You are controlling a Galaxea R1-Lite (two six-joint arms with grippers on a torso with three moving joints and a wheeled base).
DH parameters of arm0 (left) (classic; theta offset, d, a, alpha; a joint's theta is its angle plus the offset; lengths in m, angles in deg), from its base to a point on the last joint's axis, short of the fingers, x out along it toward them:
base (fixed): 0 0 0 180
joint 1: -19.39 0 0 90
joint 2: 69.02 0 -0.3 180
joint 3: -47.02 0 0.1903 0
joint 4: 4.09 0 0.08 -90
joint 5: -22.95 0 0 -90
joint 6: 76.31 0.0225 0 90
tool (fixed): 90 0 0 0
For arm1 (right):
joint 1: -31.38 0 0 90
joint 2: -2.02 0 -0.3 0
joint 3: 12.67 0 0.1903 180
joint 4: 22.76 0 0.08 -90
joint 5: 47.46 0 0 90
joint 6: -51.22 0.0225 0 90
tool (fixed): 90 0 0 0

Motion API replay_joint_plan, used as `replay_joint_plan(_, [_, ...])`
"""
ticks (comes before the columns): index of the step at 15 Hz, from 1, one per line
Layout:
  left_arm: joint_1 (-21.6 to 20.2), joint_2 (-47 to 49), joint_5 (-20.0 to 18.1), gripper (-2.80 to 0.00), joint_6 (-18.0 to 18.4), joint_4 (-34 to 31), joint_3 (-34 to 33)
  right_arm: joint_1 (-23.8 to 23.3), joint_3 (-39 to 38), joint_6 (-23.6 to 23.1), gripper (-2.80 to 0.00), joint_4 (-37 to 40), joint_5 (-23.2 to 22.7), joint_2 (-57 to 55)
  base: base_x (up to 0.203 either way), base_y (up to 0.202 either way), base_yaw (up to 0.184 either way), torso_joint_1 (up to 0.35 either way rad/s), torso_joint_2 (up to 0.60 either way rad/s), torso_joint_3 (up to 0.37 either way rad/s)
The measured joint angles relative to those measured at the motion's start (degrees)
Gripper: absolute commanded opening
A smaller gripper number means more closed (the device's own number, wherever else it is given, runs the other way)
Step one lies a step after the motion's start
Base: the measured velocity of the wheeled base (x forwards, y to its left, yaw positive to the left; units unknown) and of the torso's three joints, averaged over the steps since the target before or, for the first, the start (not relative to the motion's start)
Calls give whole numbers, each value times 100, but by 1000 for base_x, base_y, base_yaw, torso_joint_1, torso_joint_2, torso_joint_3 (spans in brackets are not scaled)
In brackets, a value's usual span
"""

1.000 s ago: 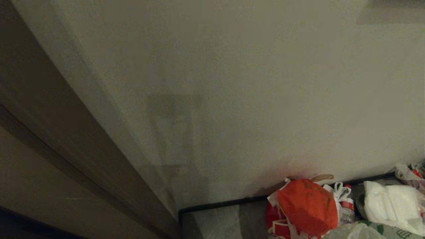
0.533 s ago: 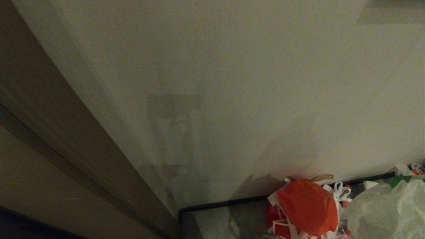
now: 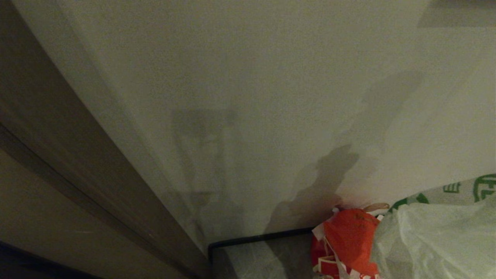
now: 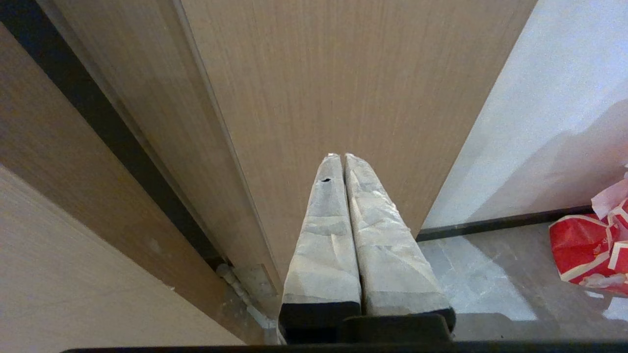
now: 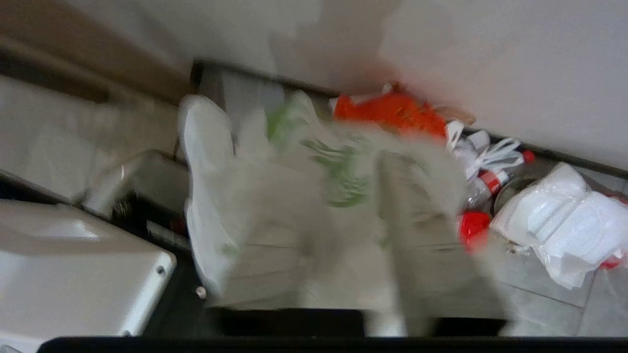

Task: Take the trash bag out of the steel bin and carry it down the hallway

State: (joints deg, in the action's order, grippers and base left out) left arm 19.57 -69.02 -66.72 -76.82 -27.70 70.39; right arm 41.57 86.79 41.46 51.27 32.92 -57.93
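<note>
against the right gripper (image 5: 343,235) | trash bag (image 5: 274,196) draped over its fingers | grip blurred, cannot tell | left gripper (image 4: 342,159) clenched, empty

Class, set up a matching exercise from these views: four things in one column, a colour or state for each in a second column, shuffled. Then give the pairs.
Column one:
1. trash bag
2. left gripper
3. baseboard
4. crumpled bag by the wall

Column two:
A. dark strip along the foot of the wall
B. red-orange
C. translucent white with green print
D. fingers pressed together, holding nothing

Pairs: 1-C, 2-D, 3-A, 4-B
</note>
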Motion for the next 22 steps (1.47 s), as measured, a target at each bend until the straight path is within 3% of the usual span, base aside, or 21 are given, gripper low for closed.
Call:
replay_joint_plan(9, [0,0,-2,-280,0,0,0,144,-233,-84,0,-188,20,-224,0,0,0,0,0,0])
replay_joint_plan(14, [0,0,-2,-280,0,-2,0,-435,-913,138,0,-180,20,614,0,0,0,0,0,0])
replay_joint_plan(15, [0,0,0,-280,0,-2,0,-649,-1120,368,-153,-177,18,915,0,0,0,0,0,0])
replay_joint_plan(16, [0,0,-2,-280,0,-2,0,-874,-1328,702,-280,-177,15,1213,0,0,0,0,0,0])
replay_joint_plan(18, [0,0,1,-280,-1,-2,0,-1183,-1826,1239,-280,-209,40,1766,0,0,0,0,0,0])
replay_joint_plan(22, [0,0,0,-280,0,-2,0,-1550,-3278,972,-280,-588,172,2756,0,0,0,0,0,0])
